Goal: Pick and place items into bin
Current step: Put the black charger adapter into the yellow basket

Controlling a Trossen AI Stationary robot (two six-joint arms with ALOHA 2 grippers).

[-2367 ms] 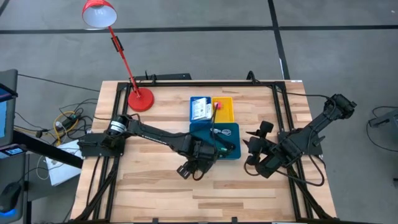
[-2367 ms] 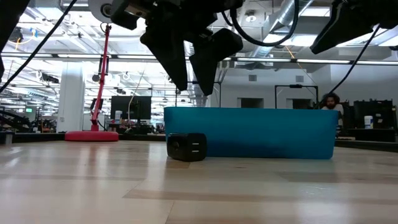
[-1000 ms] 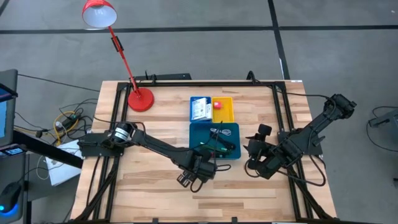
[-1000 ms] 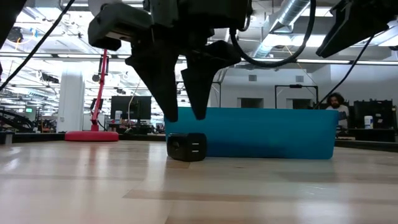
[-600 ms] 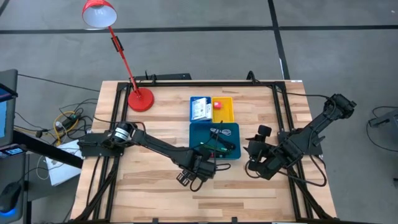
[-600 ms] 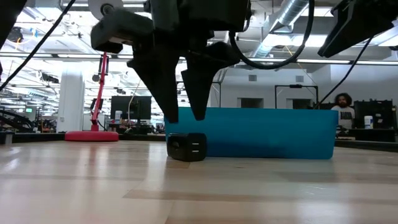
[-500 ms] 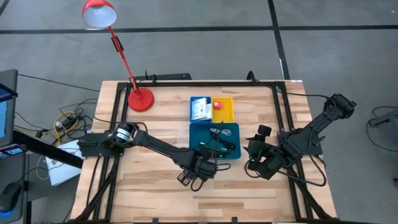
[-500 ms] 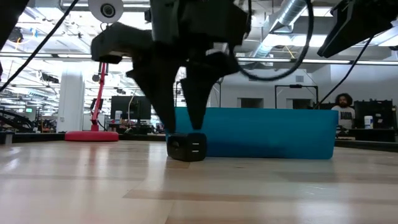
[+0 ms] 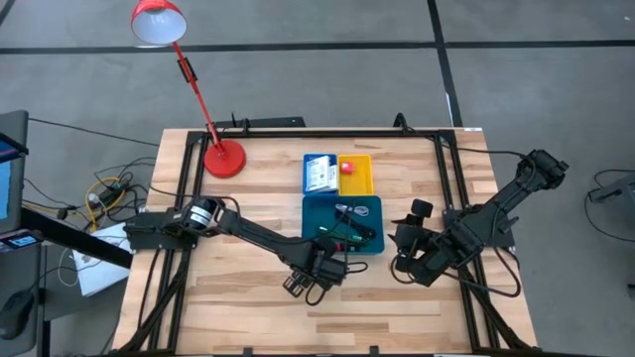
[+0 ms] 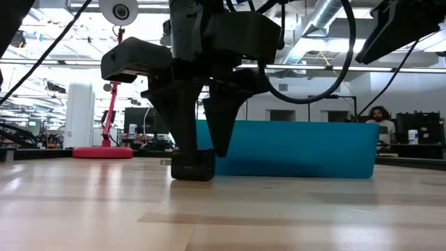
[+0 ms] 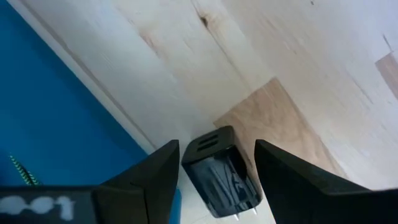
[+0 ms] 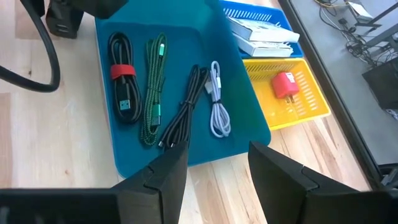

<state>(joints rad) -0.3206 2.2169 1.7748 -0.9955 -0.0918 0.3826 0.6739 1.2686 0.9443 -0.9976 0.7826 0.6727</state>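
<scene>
The left gripper (image 10: 197, 157) was down at the table (image 9: 248, 297), just in front of the big teal tray (image 9: 342, 225). Its two fingers (image 11: 158, 180) were spread apart, one on each side of a small black charger (image 11: 219, 173). The charger sat on the wood, right next to the teal tray's wall. It could not be told if the fingers touched the charger. In the low view the fingers reached almost to the table, with the charger (image 10: 193, 165) between their tips.

The right gripper (image 9: 405, 251) waited off to the right of the trays, above the table. Its fingers (image 12: 163, 180) were open and held nothing.

Inside the teal tray (image 12: 236, 134) lay some cables: a black cable (image 12: 122, 74) with a red band, a green-and-black cable (image 12: 153, 93), another black cable (image 12: 181, 112) and a white cable (image 12: 216, 112). The small blue tray (image 12: 258, 15) held white packets (image 12: 264, 37). The small yellow tray (image 12: 311, 99) held a little red block (image 12: 285, 84). The two small trays sat side by side behind the teal tray.

A red lamp (image 9: 223, 157) stood at the back left of the table. A person (image 10: 377, 118) sat far back in the room.
</scene>
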